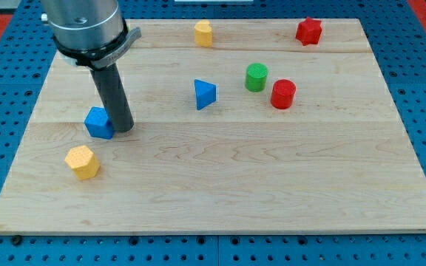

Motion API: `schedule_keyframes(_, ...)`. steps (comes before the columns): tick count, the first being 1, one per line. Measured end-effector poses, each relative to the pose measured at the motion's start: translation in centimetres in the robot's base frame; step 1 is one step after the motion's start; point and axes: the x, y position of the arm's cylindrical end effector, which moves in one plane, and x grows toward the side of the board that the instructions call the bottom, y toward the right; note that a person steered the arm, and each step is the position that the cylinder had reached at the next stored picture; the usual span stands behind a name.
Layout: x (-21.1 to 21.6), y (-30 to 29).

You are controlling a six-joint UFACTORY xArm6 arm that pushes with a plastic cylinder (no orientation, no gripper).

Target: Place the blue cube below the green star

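Rod stands upright, my tip (pixel 123 129) down on wooden board (pixel 220 199), pressed against right side of blue cube (pixel 99 123); nothing gripped, contact only. Arm housing cut off at view's top. Relative to blue cube: yellow block (pixel 83 162), roughly hexagonal, just below and slightly left; blue triangular block (pixel 205 94) right and a little up; green cylinder (pixel 257 77) further right; red cylinder (pixel 282 94) beside it. Yellow block (pixel 203 33) far up-right; red block (pixel 309 31), possibly star-shaped, farthest.
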Motion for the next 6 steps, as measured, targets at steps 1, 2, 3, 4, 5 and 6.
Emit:
schedule_keyframes(1,1.7,-2.6)
schedule_keyframes(2,1.7,-9.4)
schedule_keyframes(3,0.2,-10.0)
schedule_keyframes(4,-1.4,-6.2)
schedule_keyframes(5,-1.4,-3.9)
schedule_keyframes(6,-3.4,-3.6)
